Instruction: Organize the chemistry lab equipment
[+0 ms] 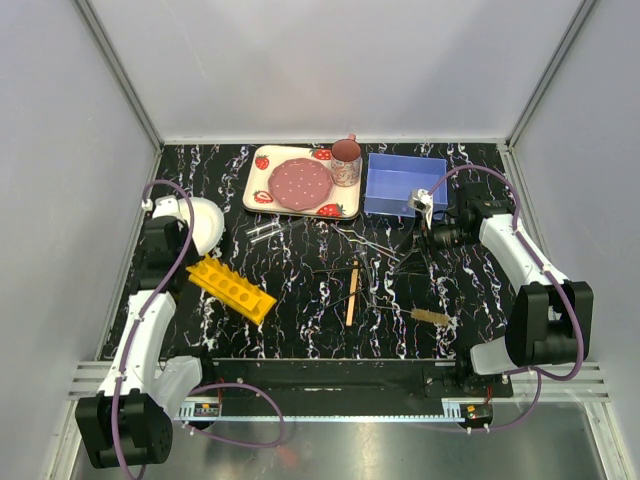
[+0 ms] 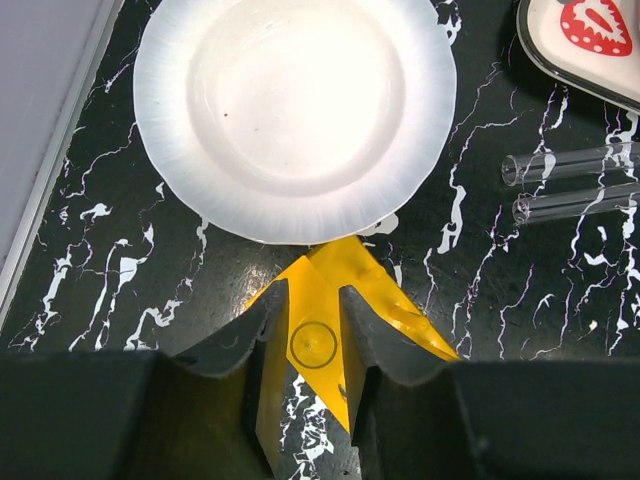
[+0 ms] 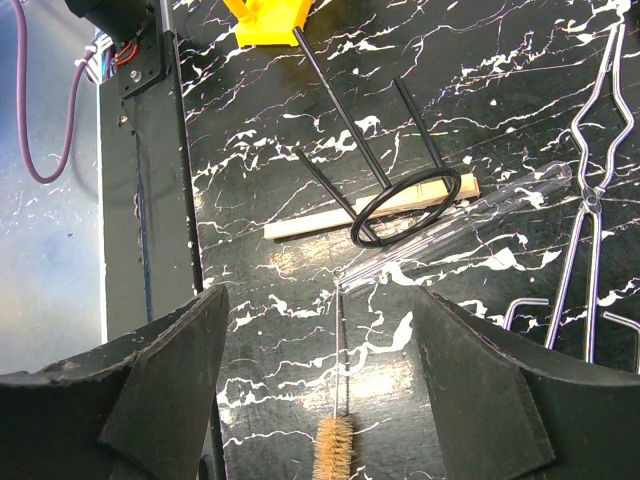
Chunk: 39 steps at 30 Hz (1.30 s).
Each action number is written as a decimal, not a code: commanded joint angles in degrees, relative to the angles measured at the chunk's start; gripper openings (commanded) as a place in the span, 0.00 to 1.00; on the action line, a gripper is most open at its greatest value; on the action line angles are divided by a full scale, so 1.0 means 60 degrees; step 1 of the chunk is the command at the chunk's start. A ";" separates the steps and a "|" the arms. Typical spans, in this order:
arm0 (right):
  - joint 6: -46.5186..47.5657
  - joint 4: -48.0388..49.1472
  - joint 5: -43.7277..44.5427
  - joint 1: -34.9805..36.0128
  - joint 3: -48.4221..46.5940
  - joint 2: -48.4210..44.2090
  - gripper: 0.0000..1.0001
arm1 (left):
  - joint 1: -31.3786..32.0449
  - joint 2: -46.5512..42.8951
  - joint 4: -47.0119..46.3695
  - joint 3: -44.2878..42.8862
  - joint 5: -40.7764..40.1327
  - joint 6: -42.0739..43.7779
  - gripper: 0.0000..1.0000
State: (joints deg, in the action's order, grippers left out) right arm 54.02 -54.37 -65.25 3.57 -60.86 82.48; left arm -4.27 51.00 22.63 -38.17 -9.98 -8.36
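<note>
The yellow rack (image 1: 232, 287) lies slantwise on the table's left side. My left gripper (image 2: 313, 320) is slightly open above one end of it, not holding it. Two clear glass tubes (image 2: 570, 165) lie to the right of the rack's far end, also seen from above (image 1: 262, 231). My right gripper (image 3: 318, 300) stands open above the table, nothing between its fingers. Below it lies the tan-bristled tube brush (image 3: 336, 445). Beyond the brush are a glass tube (image 3: 460, 215), the wooden stick (image 3: 310, 224) and the wire tongs (image 3: 590, 200). The stick (image 1: 352, 292) and brush (image 1: 433, 317) lie mid-table.
A round white plate (image 2: 295, 110) sits just beyond the rack's end, at the left edge. The strawberry-print tray (image 1: 300, 182) with a cup (image 1: 346, 160) stands at the back, a blue bin (image 1: 403, 184) to its right. A black wire ring on legs (image 3: 372, 208) lies across the stick.
</note>
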 commanded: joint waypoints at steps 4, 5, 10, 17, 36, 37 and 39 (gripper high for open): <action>0.0211 -0.0108 -0.0301 -0.0054 -0.0374 -0.0035 0.80 | 0.0024 -0.0297 0.0080 -0.0302 -0.0402 0.0017 0.46; 0.0225 -0.0094 -0.0301 -0.0068 -0.0360 -0.0035 0.80 | 0.0024 -0.0384 0.0182 -0.0375 -0.0518 0.0002 0.48; 0.0225 -0.0108 -0.0330 -0.0068 -0.0345 -0.0021 0.80 | 0.0038 -0.0693 0.0549 -0.0785 -0.0710 -0.0130 0.58; 0.0284 -0.0094 -0.0228 -0.0068 -0.0316 -0.0108 0.81 | 0.0024 -0.0825 0.1266 -0.1795 -0.0768 -0.0525 0.77; -0.3008 -0.0553 0.2230 0.0428 -0.3567 0.1663 1.00 | -0.0430 -0.1483 0.2775 -0.3481 0.3946 -0.0790 0.99; -0.3549 -0.0040 0.2625 0.0488 -0.3379 0.1606 1.00 | -0.0430 -0.1498 0.2863 -0.3627 0.4485 -0.0760 0.99; -0.4533 0.1260 0.3797 0.0721 -0.3042 0.1343 1.00 | -0.0430 -0.1542 0.2907 -0.3745 0.4971 -0.0789 0.99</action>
State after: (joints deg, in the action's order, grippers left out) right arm 39.35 -55.53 -53.93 5.37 -80.27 91.53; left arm -6.57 43.20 39.40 -56.88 8.99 -12.56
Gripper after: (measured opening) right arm 0.994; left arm 0.984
